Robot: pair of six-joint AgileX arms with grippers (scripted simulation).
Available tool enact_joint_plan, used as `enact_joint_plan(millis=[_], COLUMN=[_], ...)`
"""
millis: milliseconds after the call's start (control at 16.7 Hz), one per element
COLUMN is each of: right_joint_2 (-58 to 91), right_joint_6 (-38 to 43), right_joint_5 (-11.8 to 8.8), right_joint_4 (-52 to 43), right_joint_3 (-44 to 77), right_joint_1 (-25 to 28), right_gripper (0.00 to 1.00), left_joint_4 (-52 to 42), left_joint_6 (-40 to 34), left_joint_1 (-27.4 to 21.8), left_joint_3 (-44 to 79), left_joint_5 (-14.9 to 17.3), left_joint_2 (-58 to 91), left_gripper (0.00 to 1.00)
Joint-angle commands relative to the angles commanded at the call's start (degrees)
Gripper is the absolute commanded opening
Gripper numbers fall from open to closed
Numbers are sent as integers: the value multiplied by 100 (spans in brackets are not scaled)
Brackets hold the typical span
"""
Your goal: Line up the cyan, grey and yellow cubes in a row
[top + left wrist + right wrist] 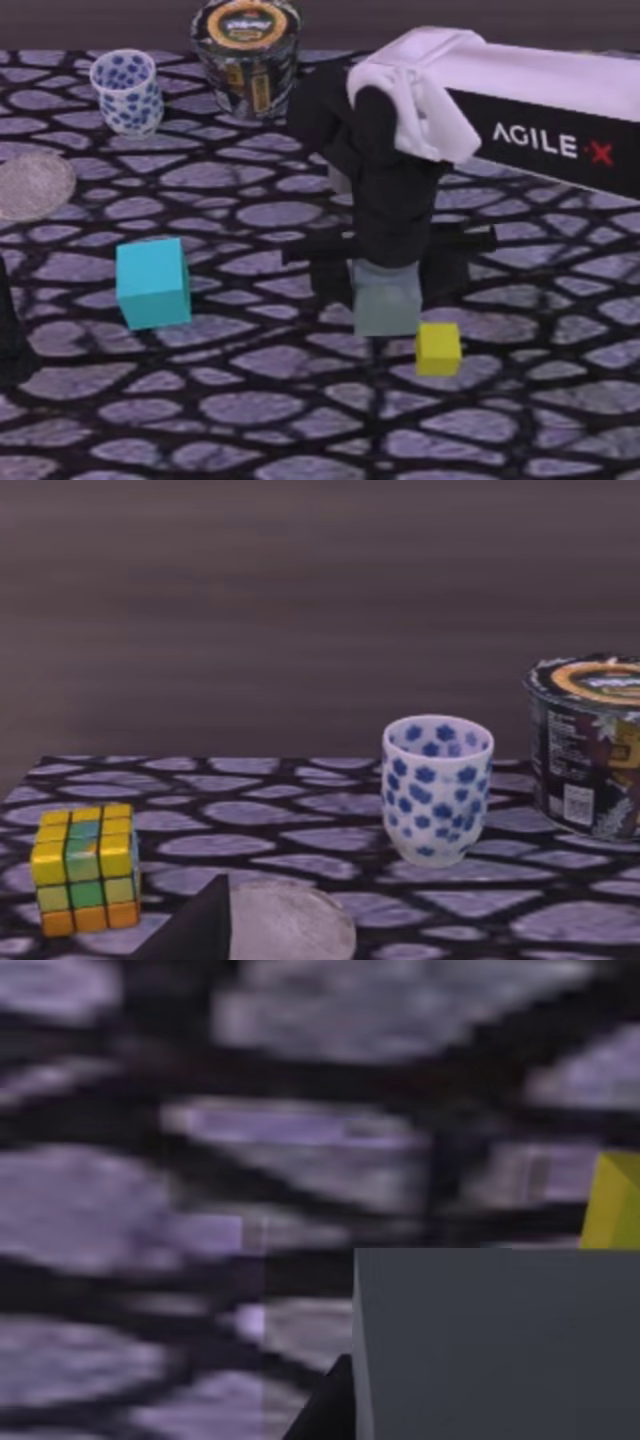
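Note:
The grey cube sits just right of the table's middle, and my right gripper comes straight down over it. In the right wrist view one dark finger lies against the side of the grey cube, so the gripper is shut on it. The small yellow cube stands at the grey cube's front right corner, almost touching; a sliver of this yellow cube shows beyond the grey one. The cyan cube rests alone to the left. My left arm is parked at the left edge, gripper open.
At the back left stand a blue-dotted cup and a dark noodle tub. A flat grey disc lies at the left edge. The left wrist view also shows a puzzle cube near the disc.

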Motion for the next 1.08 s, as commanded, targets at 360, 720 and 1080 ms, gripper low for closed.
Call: enact_joint_plan(millis=[360, 720, 1080], right_joint_2=[-46, 156, 399], right_joint_6=[350, 364, 379], right_joint_5=[10, 12, 15], right_joint_4=[-10, 617, 1370], right_joint_3=[31, -406, -904], right_joint_1=[127, 113, 150], right_gripper=[0, 0, 0], left_joint_4=[0, 0, 0], left_joint_6=[0, 0, 0], left_joint_1=[0, 0, 0], left_joint_3=[0, 0, 0], left_joint_5=[0, 0, 0], left_joint_2=[0, 0, 0], left_gripper=[100, 100, 100])
